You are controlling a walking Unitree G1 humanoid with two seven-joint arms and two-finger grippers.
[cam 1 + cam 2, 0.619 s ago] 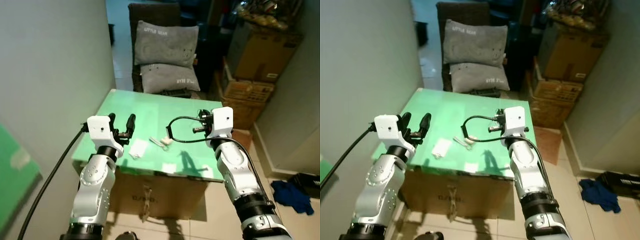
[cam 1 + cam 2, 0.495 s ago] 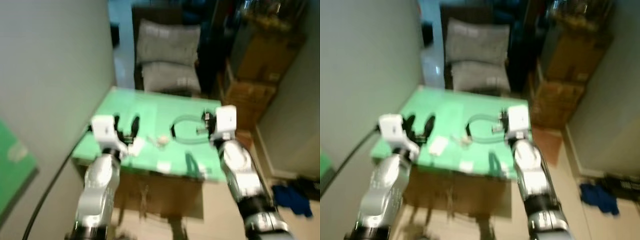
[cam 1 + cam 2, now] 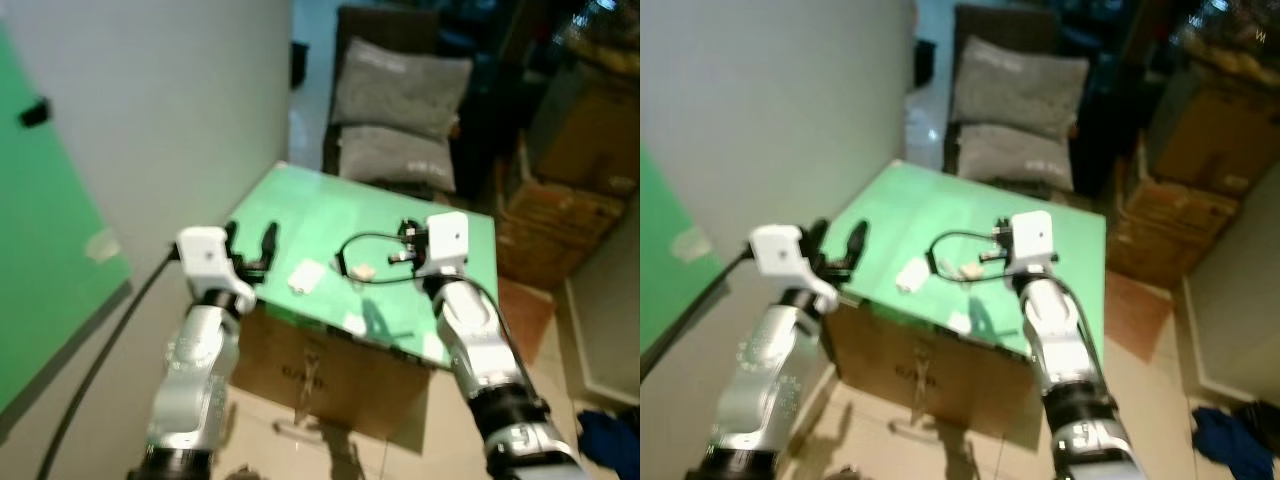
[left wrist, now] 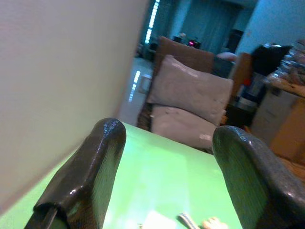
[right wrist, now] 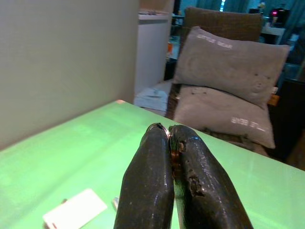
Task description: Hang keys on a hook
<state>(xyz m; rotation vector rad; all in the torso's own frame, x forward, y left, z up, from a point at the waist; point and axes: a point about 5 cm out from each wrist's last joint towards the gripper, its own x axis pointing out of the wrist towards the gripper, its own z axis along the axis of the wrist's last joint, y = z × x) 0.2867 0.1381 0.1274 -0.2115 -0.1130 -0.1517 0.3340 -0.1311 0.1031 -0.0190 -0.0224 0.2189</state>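
Note:
The keys lie on the green table top, a small pale bunch next to a white card; their tip shows past the card in the left wrist view. A small black hook sticks out of the green panel on the left wall. My left gripper hovers open over the table's near left corner, nothing between its fingers. My right gripper is shut, held above the table right of the keys, its fingers pressed together.
The table top rests on a cardboard box. Behind it stands a chair with two grey pillows. Stacked cardboard boxes fill the right side. A blue cloth lies on the floor at right. A white wall runs along the left.
The camera has swung left, bringing the green panel and its hook further into view. Both arms keep their pose; the keys still lie on the table.

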